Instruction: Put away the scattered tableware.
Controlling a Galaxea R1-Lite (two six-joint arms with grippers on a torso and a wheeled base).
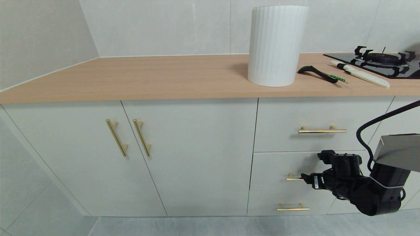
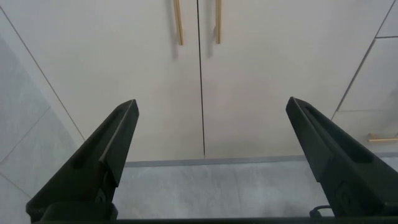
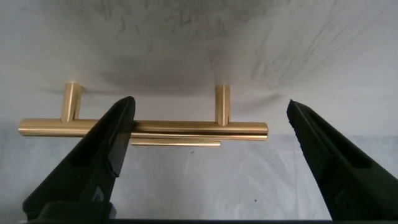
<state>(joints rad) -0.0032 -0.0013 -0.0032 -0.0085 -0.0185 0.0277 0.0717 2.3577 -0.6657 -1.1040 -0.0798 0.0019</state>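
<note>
On the wooden counter (image 1: 147, 77), at the right, lie a black spoon (image 1: 316, 72), a thin green-patterned stick (image 1: 338, 78) and a white knife (image 1: 361, 74), beside a tall white ribbed container (image 1: 275, 46). My right gripper (image 1: 306, 178) is low in front of the drawers, open, at the middle drawer's gold handle (image 1: 293, 178). In the right wrist view the handle (image 3: 143, 127) runs across between the spread fingers of that gripper (image 3: 209, 107), untouched. My left gripper (image 2: 210, 109) is open and holds nothing, facing the cabinet doors (image 2: 261, 81) near the floor.
A black gas hob (image 1: 380, 62) sits at the counter's far right. Below are two doors with gold handles (image 1: 116, 137) (image 1: 142, 137) and three drawers, top handle (image 1: 322, 131), bottom handle (image 1: 293, 208). Tiled walls close the back and left; grey floor (image 1: 197, 226) lies below.
</note>
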